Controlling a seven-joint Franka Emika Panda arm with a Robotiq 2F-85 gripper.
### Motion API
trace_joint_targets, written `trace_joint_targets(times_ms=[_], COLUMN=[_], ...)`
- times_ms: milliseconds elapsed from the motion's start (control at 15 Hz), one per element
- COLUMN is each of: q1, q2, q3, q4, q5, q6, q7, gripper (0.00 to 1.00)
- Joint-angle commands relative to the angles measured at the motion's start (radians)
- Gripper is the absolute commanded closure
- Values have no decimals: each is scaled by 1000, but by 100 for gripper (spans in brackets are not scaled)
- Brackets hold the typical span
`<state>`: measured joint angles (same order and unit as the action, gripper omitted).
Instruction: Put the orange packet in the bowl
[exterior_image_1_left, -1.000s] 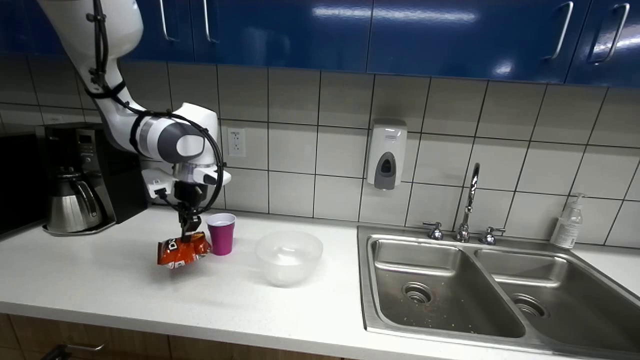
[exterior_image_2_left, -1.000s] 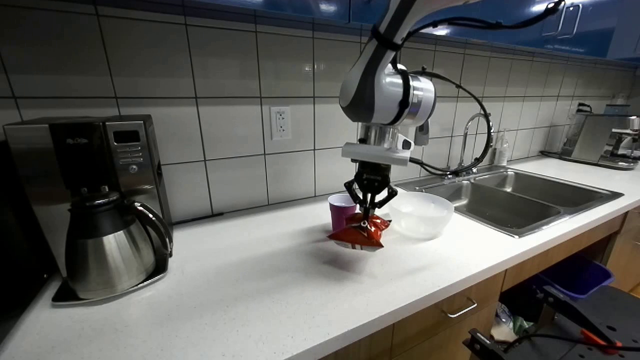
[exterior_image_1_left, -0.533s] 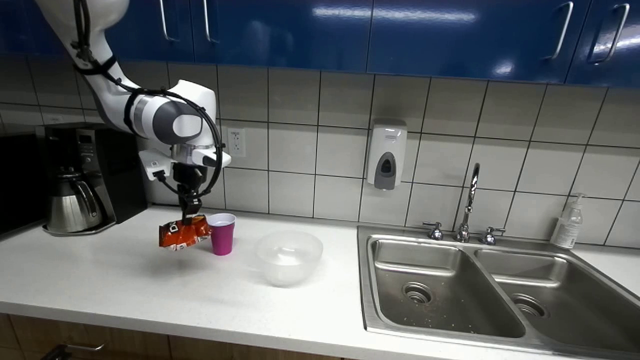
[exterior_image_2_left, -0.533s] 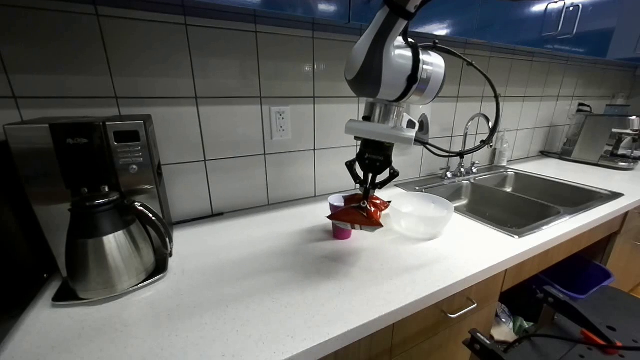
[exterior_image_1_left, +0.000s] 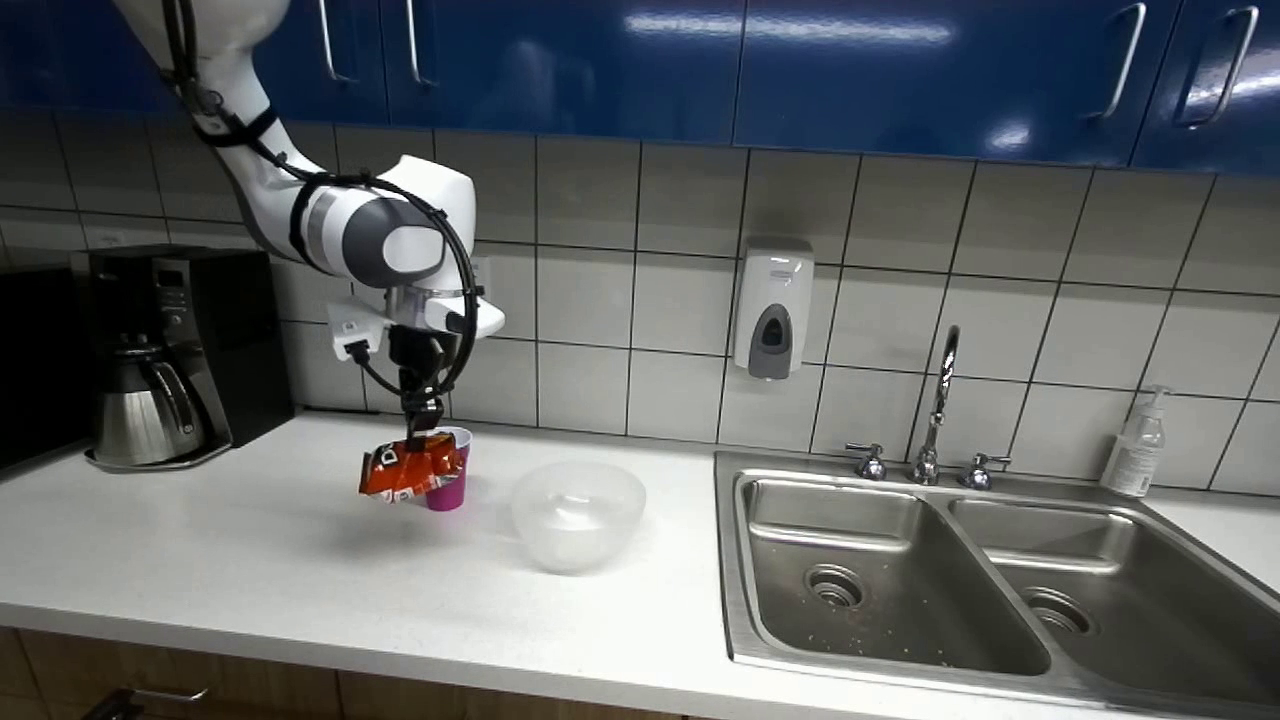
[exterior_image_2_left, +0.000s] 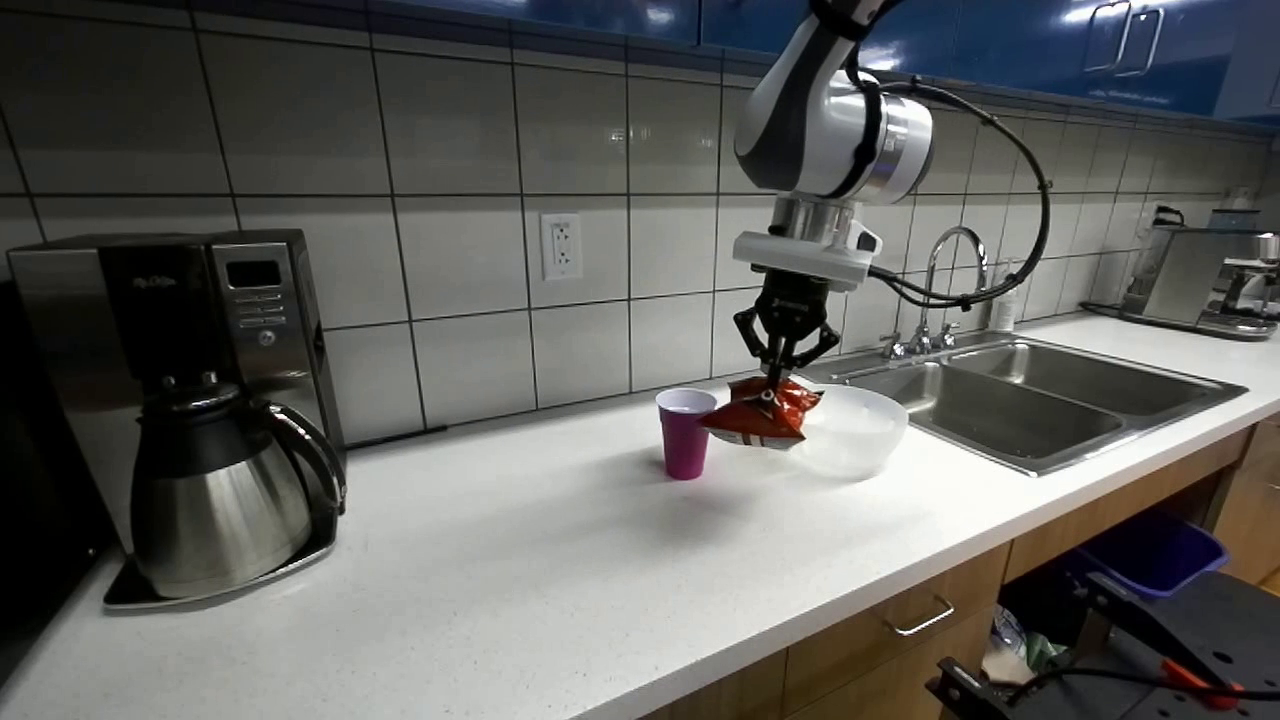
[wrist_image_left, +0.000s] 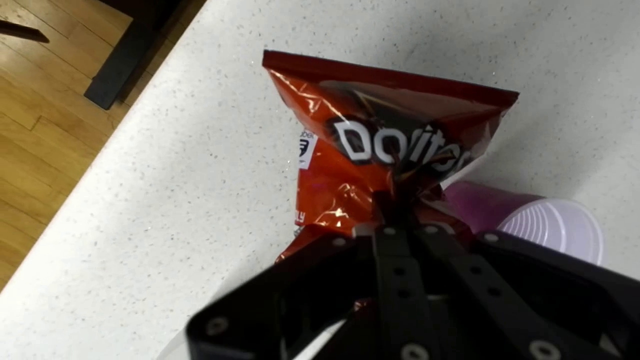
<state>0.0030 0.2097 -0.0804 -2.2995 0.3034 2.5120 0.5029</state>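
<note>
Wrist view: the gripper (wrist_image_left: 397, 210) fills the 6 o'clock side, its jaws pinched together on the packet (wrist_image_left: 325, 195), whose foil creases around the grip. White lettering runs across the packet's half toward 12 o'clock. The cup (wrist_image_left: 475, 205) is at 4 o'clock from the packet and partly hidden by it; whether the two touch I cannot tell. In both exterior views the packet hangs above the counter (exterior_image_1_left: 250, 580), with a shadow below it. In an exterior view the bowl (exterior_image_1_left: 578, 525) sits on the counter between 3 and 4 o'clock from the packet, a gap between them. In an exterior view the packet (exterior_image_2_left: 755, 420) covers part of the bowl's edge, and the upright cup is at 9 o'clock, just beside it. In both exterior views the sink (exterior_image_1_left: 900, 600) lies at 3 o'clock from the bowl. In an exterior view the coffee maker (exterior_image_1_left: 230, 340) is at 10 o'clock from the packet, well apart.
</note>
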Motion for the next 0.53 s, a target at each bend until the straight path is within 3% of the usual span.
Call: trace_joint_targets(times_ms=[0,467], q1=[-38,-89], q2=[-36,-8], q3=[-18,-79], q4=[-11,17], q5=[7,-11], q6=[-31,-32], q7=[-20,-3], gripper=[100,100])
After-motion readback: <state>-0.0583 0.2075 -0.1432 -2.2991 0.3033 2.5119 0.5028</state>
